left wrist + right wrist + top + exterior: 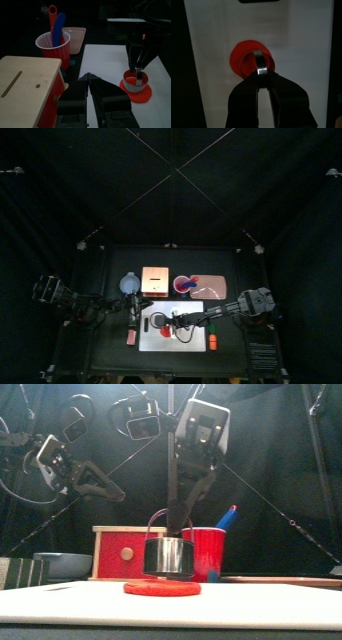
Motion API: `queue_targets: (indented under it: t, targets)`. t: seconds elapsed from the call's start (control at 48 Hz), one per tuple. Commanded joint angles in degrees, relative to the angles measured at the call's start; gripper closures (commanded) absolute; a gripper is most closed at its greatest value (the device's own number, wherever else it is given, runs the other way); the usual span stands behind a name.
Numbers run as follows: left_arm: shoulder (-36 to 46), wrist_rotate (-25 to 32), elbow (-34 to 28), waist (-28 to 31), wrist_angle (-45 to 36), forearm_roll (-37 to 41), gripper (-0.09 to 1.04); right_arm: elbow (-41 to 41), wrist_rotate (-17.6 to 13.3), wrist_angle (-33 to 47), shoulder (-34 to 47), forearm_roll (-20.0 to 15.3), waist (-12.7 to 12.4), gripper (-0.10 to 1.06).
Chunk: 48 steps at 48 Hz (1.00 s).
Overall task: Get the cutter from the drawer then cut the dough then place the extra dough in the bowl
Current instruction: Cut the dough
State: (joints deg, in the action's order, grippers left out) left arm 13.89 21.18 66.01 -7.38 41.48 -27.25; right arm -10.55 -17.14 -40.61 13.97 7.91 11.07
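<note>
Right tool is pinching the wire handle of the cutter, which hangs upright just above the red dough abt mid white board. Left tool looks pressed together w/ nothing in it, just off the board's left edge; wooden box and bowl are behind the board's left end

Small black table here. White cutting board takes up the 6 o'clock side. Along the back: blue-grey bowl at 10, wooden box at 11, red cup around 12, pink tray at 1.
</note>
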Motion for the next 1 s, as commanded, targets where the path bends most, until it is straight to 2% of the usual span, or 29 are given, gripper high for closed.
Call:
queue_targets:
  t: [0.021,0.854,1.0]
  targets:
    - [0.09,0.00,-0.53,0.09,0.00,-0.53,0.48,1.23,-0.09,0.18,-0.88,0.00,0.44,0.52]
    - [-0.18,0.00,-0.53,0.09,-0.35,-1.85,0.48,2.55,0.00,0.53,0.88,0.26,0.18,0.52]
    - [-0.44,-0.09,-0.53,-0.09,-0.35,-1.85,0.48,2.02,-0.09,0.18,0.88,0.79,0.18,0.48]
